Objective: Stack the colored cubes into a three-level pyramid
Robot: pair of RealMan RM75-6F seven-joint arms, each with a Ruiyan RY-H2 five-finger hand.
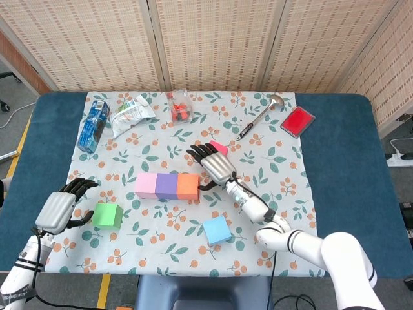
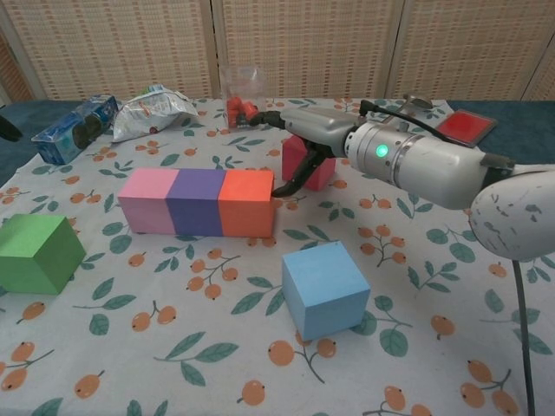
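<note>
Pink (image 1: 146, 185), purple (image 1: 166, 186) and orange (image 1: 188, 186) cubes stand touching in a row on the cloth. My right hand (image 1: 216, 165) hovers open just right of the orange cube (image 2: 246, 204), with its fingers spread over the red cube (image 2: 305, 165), which it partly hides. Its thumb tip reaches down close to the orange cube's right side. A blue cube (image 1: 217, 230) sits alone nearer the front. My left hand (image 1: 61, 206) is open beside the green cube (image 1: 107, 215), holding nothing.
Along the back of the floral cloth (image 1: 271, 194) lie a blue packet (image 1: 93, 124), a silver bag (image 1: 132, 110), a clear bag of red pieces (image 1: 179, 108), a metal ladle (image 1: 258, 116) and a flat red box (image 1: 297, 121).
</note>
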